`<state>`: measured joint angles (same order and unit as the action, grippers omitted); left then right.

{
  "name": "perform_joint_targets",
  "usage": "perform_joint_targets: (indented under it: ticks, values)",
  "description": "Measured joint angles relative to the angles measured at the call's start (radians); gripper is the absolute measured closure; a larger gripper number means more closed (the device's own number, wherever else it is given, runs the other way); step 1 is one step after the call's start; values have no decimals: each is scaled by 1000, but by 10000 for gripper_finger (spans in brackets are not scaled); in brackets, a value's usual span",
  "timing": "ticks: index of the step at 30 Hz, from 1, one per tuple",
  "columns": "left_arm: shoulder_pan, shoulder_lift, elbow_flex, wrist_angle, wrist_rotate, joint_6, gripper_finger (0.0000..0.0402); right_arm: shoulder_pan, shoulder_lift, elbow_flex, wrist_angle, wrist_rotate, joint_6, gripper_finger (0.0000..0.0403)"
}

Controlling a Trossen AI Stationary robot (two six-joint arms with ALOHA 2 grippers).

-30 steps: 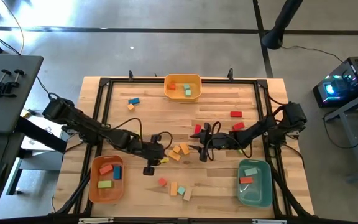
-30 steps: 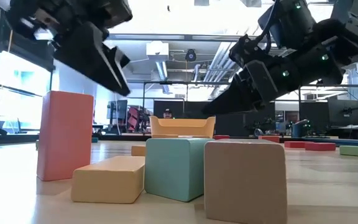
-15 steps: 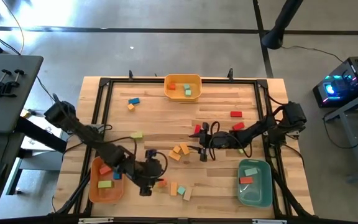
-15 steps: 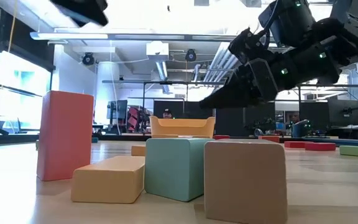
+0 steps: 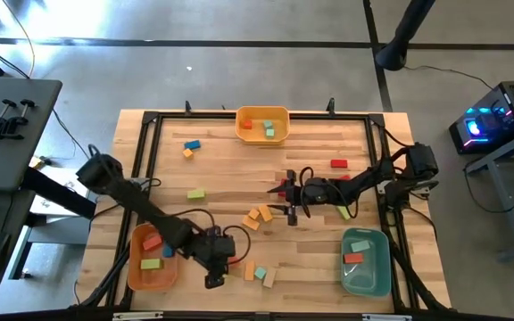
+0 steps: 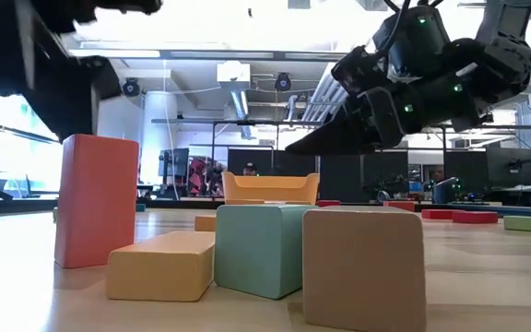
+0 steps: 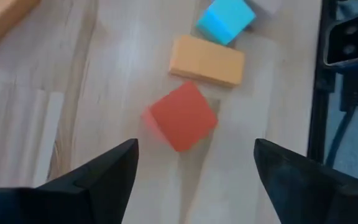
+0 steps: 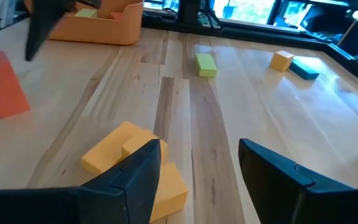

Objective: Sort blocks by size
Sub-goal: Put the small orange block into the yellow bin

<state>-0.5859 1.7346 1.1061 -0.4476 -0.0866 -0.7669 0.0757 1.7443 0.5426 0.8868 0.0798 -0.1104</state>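
My left gripper [image 5: 223,262] hangs open over the near part of the table. A red block [image 7: 182,116] lies on the wood just ahead of its spread fingers, untouched. Beyond it an orange block [image 7: 207,60] and a light blue block [image 7: 225,18] lie in a row. My right gripper [image 5: 286,198] stands open mid-table, pointing toward the left edge. Yellow-orange blocks [image 8: 124,149] lie on the wood under and ahead of its fingers, untouched. In the low view the red block [image 6: 97,198] stands on end beside the orange [image 6: 161,265], teal [image 6: 261,247] and tan [image 6: 364,267] blocks.
An orange bin [image 5: 153,259] sits at the near left, a teal bin [image 5: 365,261] at the near right, a yellow bin [image 5: 262,125] at the far edge, each holding blocks. Loose blocks: green [image 5: 196,193], blue and orange [image 5: 190,145], red [image 5: 339,163]. A black frame [image 5: 150,120] rims the table.
My left gripper has swung from mid-table toward the near edge and now hangs beside the red block near the orange bin. My right gripper has edged slightly toward the far edge. No block has moved.
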Motion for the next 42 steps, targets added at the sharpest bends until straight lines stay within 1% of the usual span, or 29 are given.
perform_joint_targets:
  ticks: [2,7,13,15,18,21,25,30,35,38,42]
  values:
    - [6,18,0,17,-9,9,92,0,0,0,-6,-5,0,190]
    - [5,54,0,84,-73,86,91,0,0,0,-12,-6,17,190]
    - [6,58,1,94,-121,148,92,4,0,0,-14,-6,50,190]
    - [11,58,-1,105,-122,179,92,9,0,0,-22,-10,61,190]
    - [17,58,-35,184,-113,219,92,19,0,0,-42,-12,61,190]
    - [17,58,-53,189,-74,228,92,19,0,-1,-53,-14,60,190]
    - [8,58,-80,191,-76,227,92,18,0,-1,-69,-28,52,190]
    - [8,63,-114,285,-80,225,92,19,0,-1,-86,-32,54,190]
    - [8,107,-117,359,-80,222,92,19,0,-1,-86,-32,58,190]
    - [8,137,-118,373,-74,222,102,20,0,-1,-86,-32,62,190]
    - [8,148,-117,400,-64,198,133,30,0,-1,-88,-32,66,190]
